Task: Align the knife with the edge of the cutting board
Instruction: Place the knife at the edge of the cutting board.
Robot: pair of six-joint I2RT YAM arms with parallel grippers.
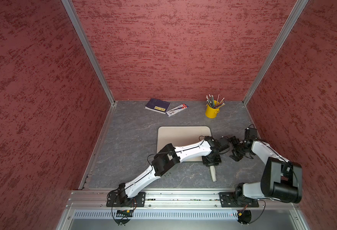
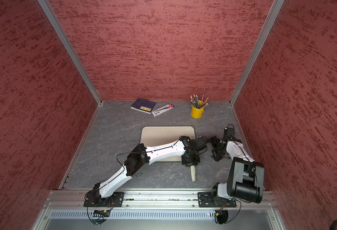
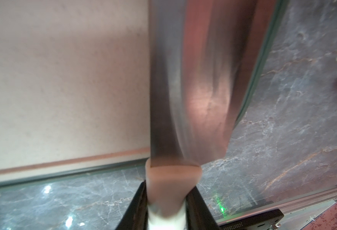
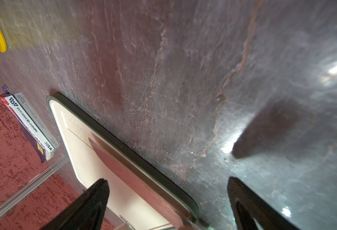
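The left gripper (image 3: 168,191) is pinched tight on the knife (image 3: 193,79) at the front of its handle. The blade lies along the cutting board (image 3: 64,79) by its dark rim, and the handle sticks out over the table (image 3: 283,139). The right gripper (image 4: 166,185) hovers spread just beside. The smooth handle could swivel in so narrow a pinch, skewing the blade off the rim. The close-set arms could also bump.

This is looking like a robotics lab test booth: red textured wall panels (image 1: 183,49) are standing in aluminium framing (image 1: 87,49) around a grey marbled counter (image 1: 131,143), while a white left arm (image 1: 191,150) and right arm (image 1: 261,149) are sitting bolted to a slotted metal rail (image 1: 183,196).
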